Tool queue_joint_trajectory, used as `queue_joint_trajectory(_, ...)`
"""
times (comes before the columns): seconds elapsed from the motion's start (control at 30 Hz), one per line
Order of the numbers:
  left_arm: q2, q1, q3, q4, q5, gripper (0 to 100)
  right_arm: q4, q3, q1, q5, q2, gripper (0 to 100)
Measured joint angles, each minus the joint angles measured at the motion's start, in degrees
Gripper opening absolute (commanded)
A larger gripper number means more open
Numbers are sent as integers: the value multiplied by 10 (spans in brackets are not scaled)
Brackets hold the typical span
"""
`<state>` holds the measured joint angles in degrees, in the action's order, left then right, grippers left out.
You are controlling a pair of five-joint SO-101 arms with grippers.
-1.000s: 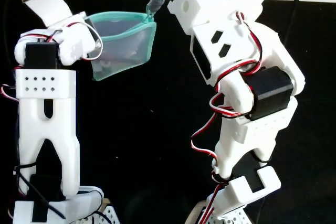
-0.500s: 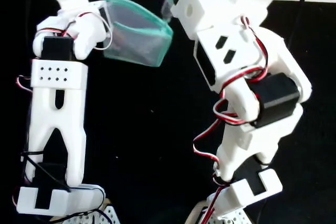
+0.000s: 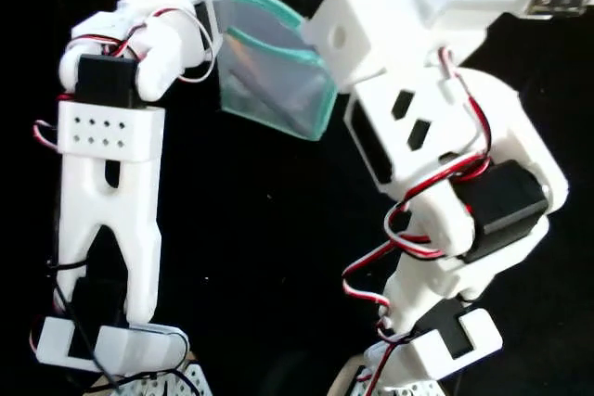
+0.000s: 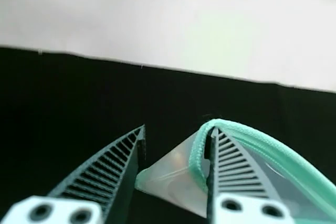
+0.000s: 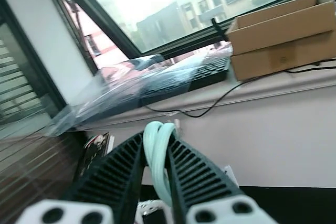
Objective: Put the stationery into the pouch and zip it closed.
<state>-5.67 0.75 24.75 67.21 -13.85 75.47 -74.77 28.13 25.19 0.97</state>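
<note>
The pouch [image 3: 274,71], translucent with a teal rim, hangs in the air between the two arms at the far side of the black table. My left gripper [image 4: 176,132] is open at one corner of the pouch [image 4: 176,174], and the teal edge runs along one finger [image 4: 236,171]. In the high view the left gripper [image 3: 206,18] sits at the pouch's left end. My right gripper [image 5: 156,136] is shut on the pale teal zipper pull [image 5: 157,153], a looped tab squeezed between its fingers. No loose stationery is visible.
The black table [image 3: 251,257] lies below the arms, with both arm bases at its near edge. A white wall [image 4: 168,19] stands behind. The right wrist view looks out on a window sill with a cardboard box [image 5: 283,38] and a keyboard [image 5: 184,77].
The pouch has risen and swung to the right, tilting so its far end points down-right. Both arms shifted with it, the left arm moving right and the right arm's wrist lifting.
</note>
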Motion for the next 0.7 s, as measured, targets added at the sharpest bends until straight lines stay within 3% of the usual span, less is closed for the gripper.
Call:
queue_joint_trajectory(0.5,-20,-2,25,21,36,210,-63,1,131,0,-1,5)
queue_joint_trajectory(0.7,-20,-63,31,61,37,210,-65,1,133,0,-1,5)
